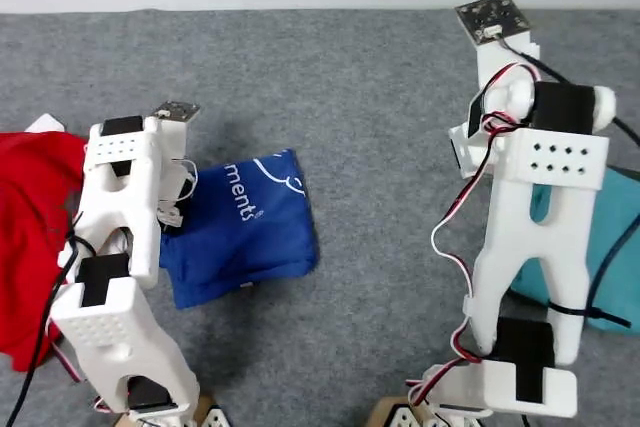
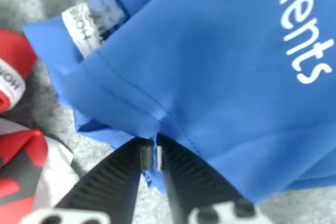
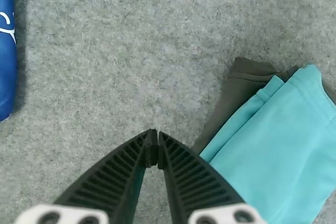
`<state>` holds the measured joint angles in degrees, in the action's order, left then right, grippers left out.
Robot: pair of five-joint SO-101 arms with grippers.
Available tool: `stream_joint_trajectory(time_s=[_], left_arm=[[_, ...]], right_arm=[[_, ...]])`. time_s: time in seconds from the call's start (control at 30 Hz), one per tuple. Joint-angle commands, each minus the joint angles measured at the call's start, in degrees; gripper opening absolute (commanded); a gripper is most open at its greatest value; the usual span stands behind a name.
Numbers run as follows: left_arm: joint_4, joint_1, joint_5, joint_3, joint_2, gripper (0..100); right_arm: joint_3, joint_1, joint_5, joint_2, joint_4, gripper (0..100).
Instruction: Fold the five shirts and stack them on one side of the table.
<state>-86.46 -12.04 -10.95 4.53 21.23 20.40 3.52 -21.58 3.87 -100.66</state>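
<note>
High view, shirts: 1 red (image 1: 30,217), 1 teal (image 1: 622,212), 1 blue (image 1: 250,222), L end effector (image 2: 151,153) clamps blue, R (image 3: 153,149) together

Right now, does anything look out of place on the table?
Yes. The red shirt lies bunched and unfolded at the left edge of the table, while the folded blue shirt sits askew mid-table, its hem pinched in the left gripper. The teal shirt rests on a dark shirt at the right.

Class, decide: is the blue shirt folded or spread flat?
Folded: the blue shirt lies as a compact rectangle, its edges layered.
</note>
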Motion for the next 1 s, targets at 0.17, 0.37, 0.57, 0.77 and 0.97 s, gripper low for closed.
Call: stream_joint_trajectory(time_s=[0.17,0.37,0.57,0.77,0.97], left_arm=[[-0.5,0.4,-0.5,-3.4,-7.9,0],[0.1,-0.7,-1.0,-3.9,-13.9,0],[0.2,-6.0,-3.4,-8.9,-8.3,0],[-3.4,-7.7,-5.5,-14.9,-0.1,1],[-7.8,-6.7,-5.4,-19.2,-0.4,7]], right_arm=[[0.6,1.0,0.7,2.4,-2.2,1.1],[0.6,3.8,0.5,3.3,-2.2,1.1],[0.6,3.7,0.5,4.3,-2.2,1.1],[0.6,3.6,0.5,4.3,-2.2,1.1],[0.6,3.5,0.5,4.4,-2.2,1.3]])
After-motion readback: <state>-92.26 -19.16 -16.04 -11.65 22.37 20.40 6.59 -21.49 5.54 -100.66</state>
